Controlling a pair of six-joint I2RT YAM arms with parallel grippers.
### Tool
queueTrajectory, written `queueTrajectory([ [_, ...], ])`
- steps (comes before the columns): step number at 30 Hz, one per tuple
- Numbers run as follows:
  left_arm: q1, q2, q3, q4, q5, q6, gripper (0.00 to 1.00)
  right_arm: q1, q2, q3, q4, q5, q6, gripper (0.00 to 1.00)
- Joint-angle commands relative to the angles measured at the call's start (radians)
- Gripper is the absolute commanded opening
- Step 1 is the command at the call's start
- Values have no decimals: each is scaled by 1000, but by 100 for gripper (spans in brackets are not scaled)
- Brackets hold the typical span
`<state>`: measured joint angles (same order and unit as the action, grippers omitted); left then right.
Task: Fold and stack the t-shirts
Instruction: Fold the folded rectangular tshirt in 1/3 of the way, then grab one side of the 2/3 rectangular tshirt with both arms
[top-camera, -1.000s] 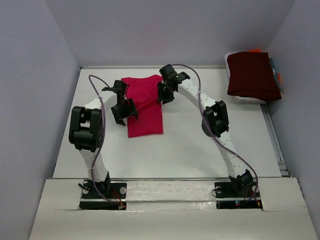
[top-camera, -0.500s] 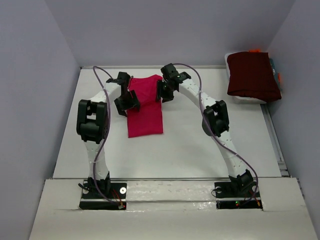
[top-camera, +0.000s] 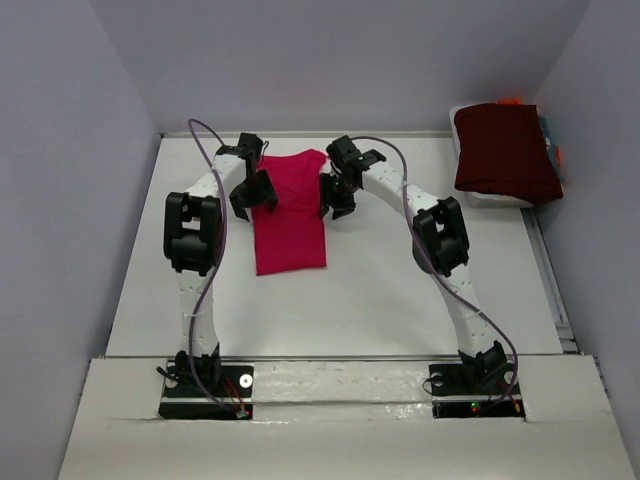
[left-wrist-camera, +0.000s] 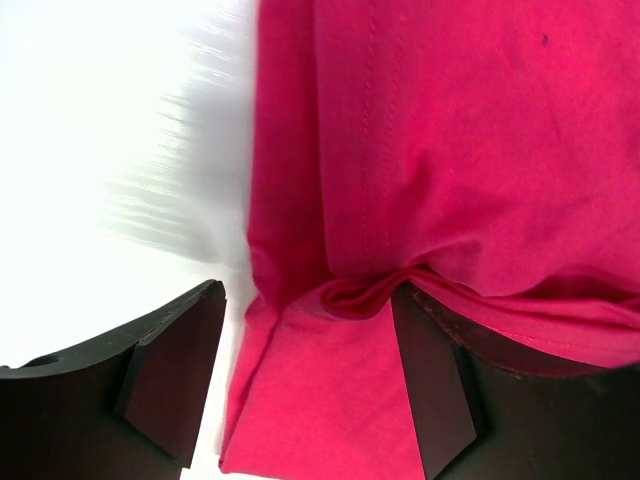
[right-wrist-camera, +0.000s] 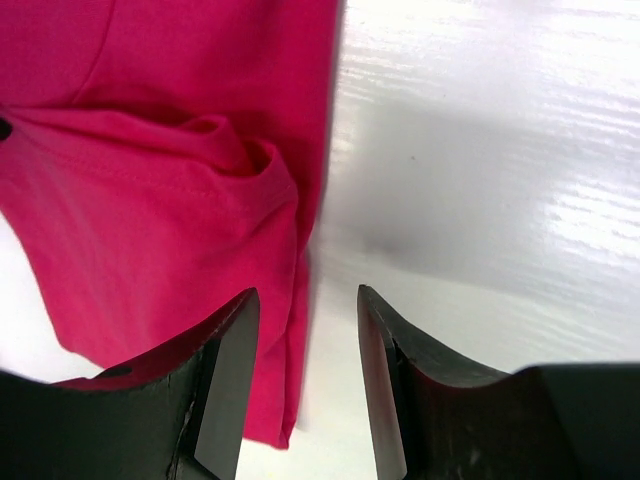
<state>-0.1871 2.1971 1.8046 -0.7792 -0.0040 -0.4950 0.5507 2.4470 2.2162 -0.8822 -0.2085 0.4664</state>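
Observation:
A crimson-pink t-shirt (top-camera: 290, 215) lies folded into a long strip on the white table (top-camera: 380, 290). My left gripper (top-camera: 250, 190) is low at its far left edge and stands open. In the left wrist view the left gripper (left-wrist-camera: 300, 390) straddles the shirt's (left-wrist-camera: 450, 150) edge, and a small ridge of cloth is bunched against the right finger (left-wrist-camera: 430, 390). My right gripper (top-camera: 335, 192) is at the shirt's far right edge, also open. In the right wrist view that edge of the shirt (right-wrist-camera: 150, 160) runs between the jaws of the right gripper (right-wrist-camera: 305, 385). A dark maroon folded t-shirt (top-camera: 505, 150) rests at the far right.
The maroon shirt sits on a white bin (top-camera: 495, 200) at the table's back right corner, with orange and teal items (top-camera: 555, 155) peeking out behind it. Grey walls enclose the table on three sides. Both arm bases stand at the near edge.
My left arm has moved toward the back, along the shirt's left edge. The right gripper's jaws have widened a little and it has shifted slightly nearer.

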Motion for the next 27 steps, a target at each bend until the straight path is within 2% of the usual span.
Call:
queueTrajectory([
  [1,21,4,48,-35,-85,-2,78,5,-111,-13,6,0,-26,50],
  [5,41,13,18,-17,-85,-10,78,5,-121,-7,-26,1,-40,50],
  [11,41,-95,-34,30,-85,3,81,5,-144,-29,-92,-58,-49,50],
  [16,41,-242,-175,67,-70,3,82,5,-279,-287,-14,-132,-41,51],
  [23,41,-436,-380,123,10,-34,83,15,-388,-525,100,-258,5,52],
  [27,41,-557,-549,172,149,-53,84,28,-439,-633,158,-301,46,55],
])
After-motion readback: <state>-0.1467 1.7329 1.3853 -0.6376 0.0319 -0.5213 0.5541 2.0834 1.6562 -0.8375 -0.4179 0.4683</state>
